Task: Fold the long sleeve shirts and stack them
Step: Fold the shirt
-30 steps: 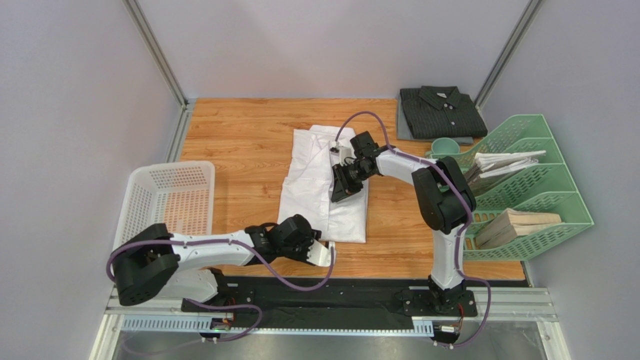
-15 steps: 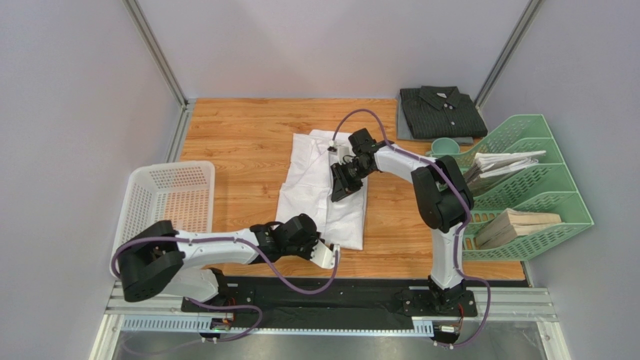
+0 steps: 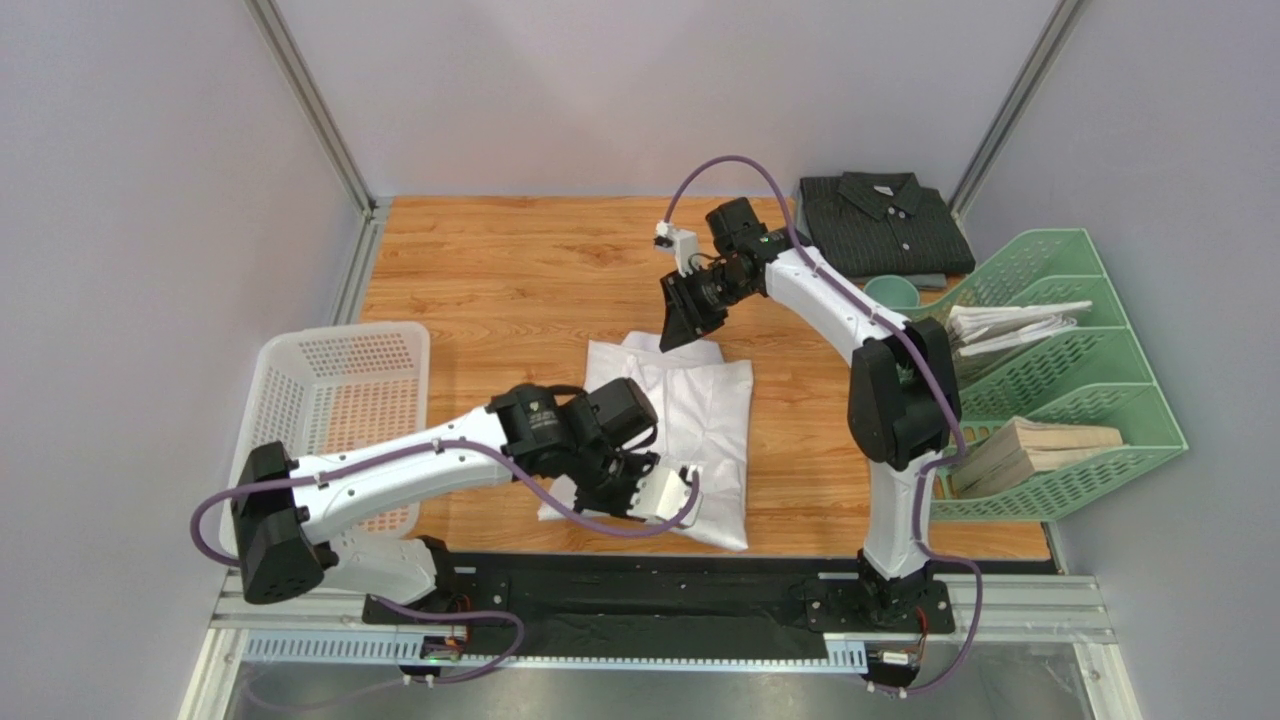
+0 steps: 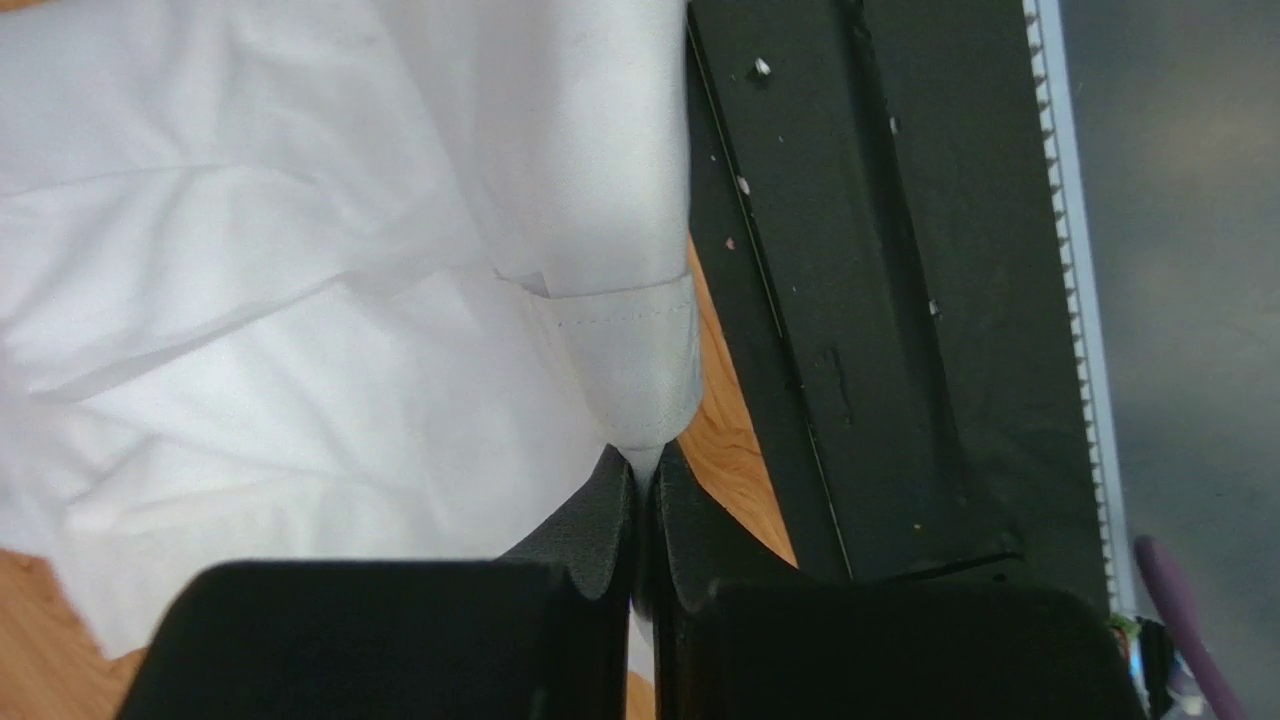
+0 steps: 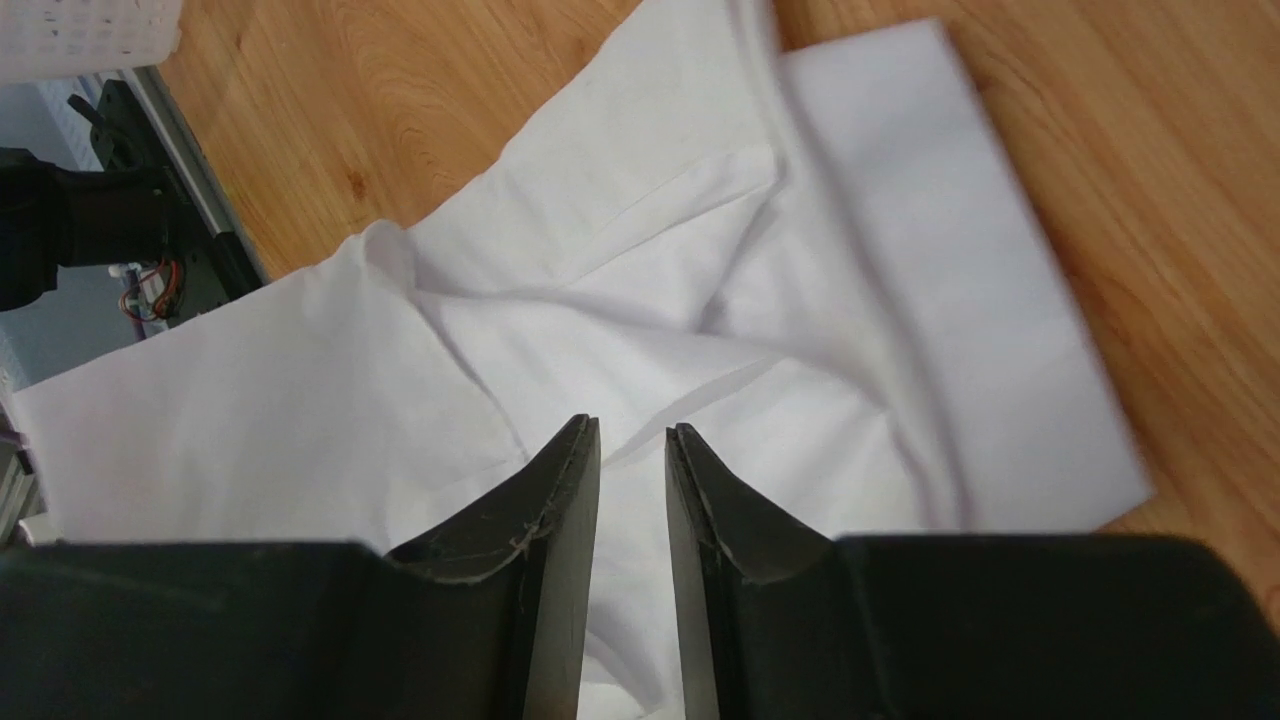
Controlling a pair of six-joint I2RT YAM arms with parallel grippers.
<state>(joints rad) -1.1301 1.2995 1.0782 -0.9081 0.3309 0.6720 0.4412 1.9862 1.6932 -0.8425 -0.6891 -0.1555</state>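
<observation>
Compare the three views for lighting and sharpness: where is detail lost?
Top view: even light, soft shadows, sharp throughout, though the white shirt is nearly washed out. Left wrist view: the hem stitching is crisp, the left claw dark and out of focus. Right wrist view: the shirt's right-hand edge is smeared, the right claw very dark.

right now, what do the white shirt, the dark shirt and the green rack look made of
white shirt: thin woven cloth, likely cotton, matte; it creases softly and shows a stitched cuff hem.
dark shirt: charcoal cloth, matte, with a collar and buttons; weave too small to tell.
rack: probably plastic, pale green, matte, moulded lattice walls.
</observation>
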